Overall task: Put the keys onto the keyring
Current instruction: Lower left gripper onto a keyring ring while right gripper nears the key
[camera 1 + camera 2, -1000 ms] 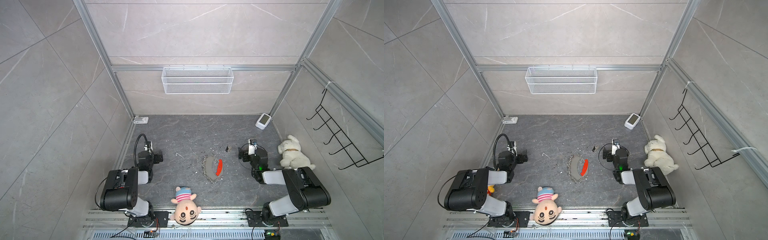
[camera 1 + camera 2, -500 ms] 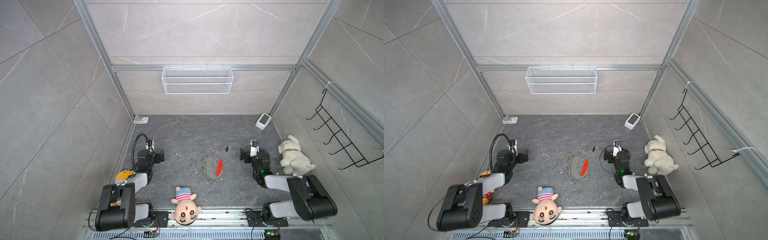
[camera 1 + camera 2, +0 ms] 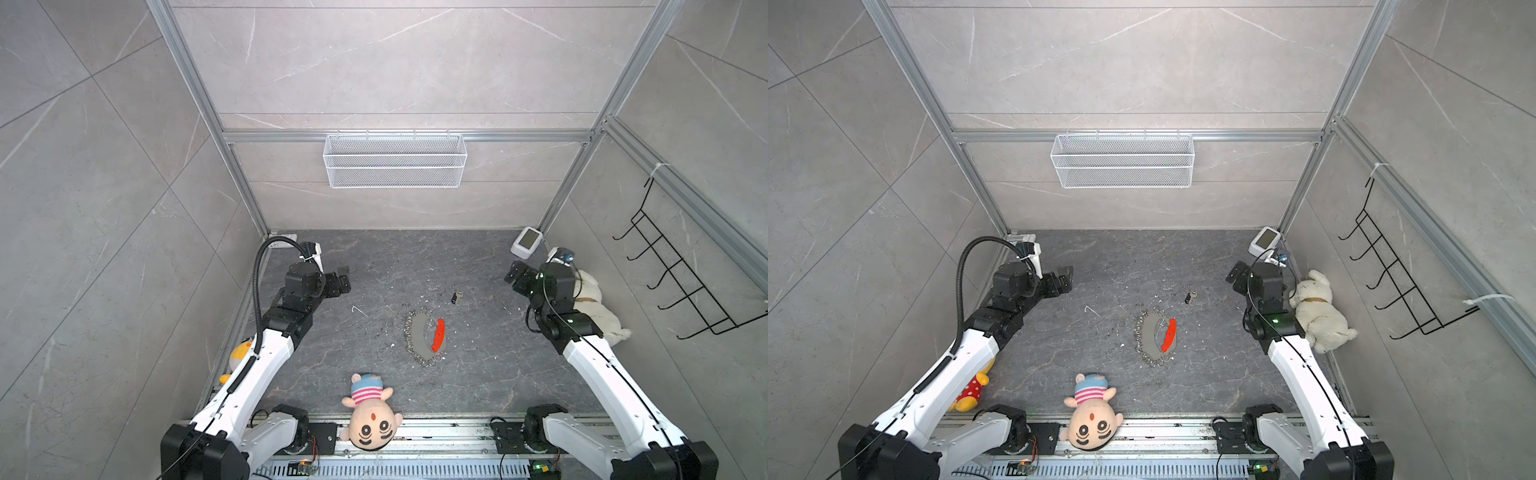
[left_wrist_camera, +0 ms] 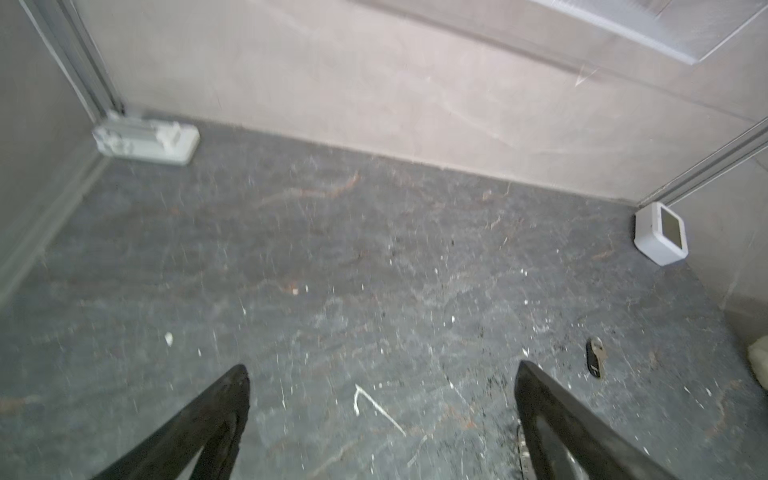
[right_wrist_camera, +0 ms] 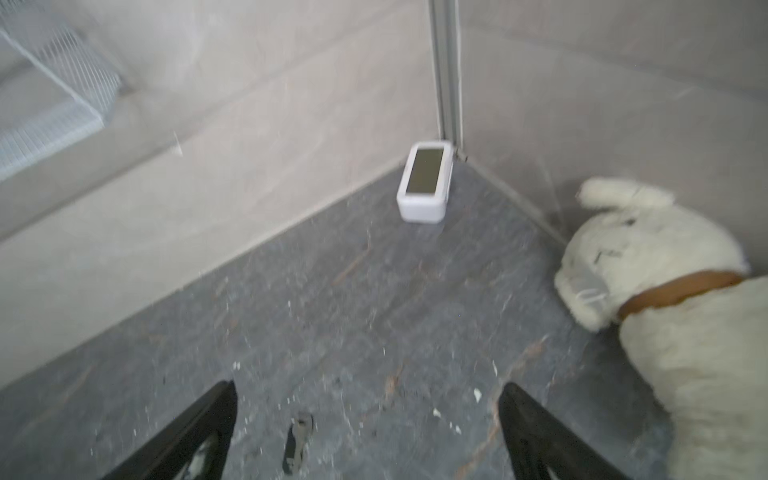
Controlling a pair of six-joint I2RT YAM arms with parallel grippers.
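While both hands are hanging released and empty above the table, the keys are lying flat on its dark surface. They are sitting well apart from the left hand and near the keyring, on its far side and not touching it. The left hand is hovering over the left side with its jaws spread wide. The right hand is doing likewise on the right, and its wrist view is showing the keys low between the open jaws.

I am judging the keys to be light, stiff and slick: a small black plastic head and a short metal blade, lying so flat that closing jaws may be skating over them. The thicker head is looking like the better place to pinch, across its narrow sides, though blur is making it hard to tell how many keys there are. The keyring, a metal loop strung with small rings, is probably loose and shifty, so its red segment is seeming the firmest hold.
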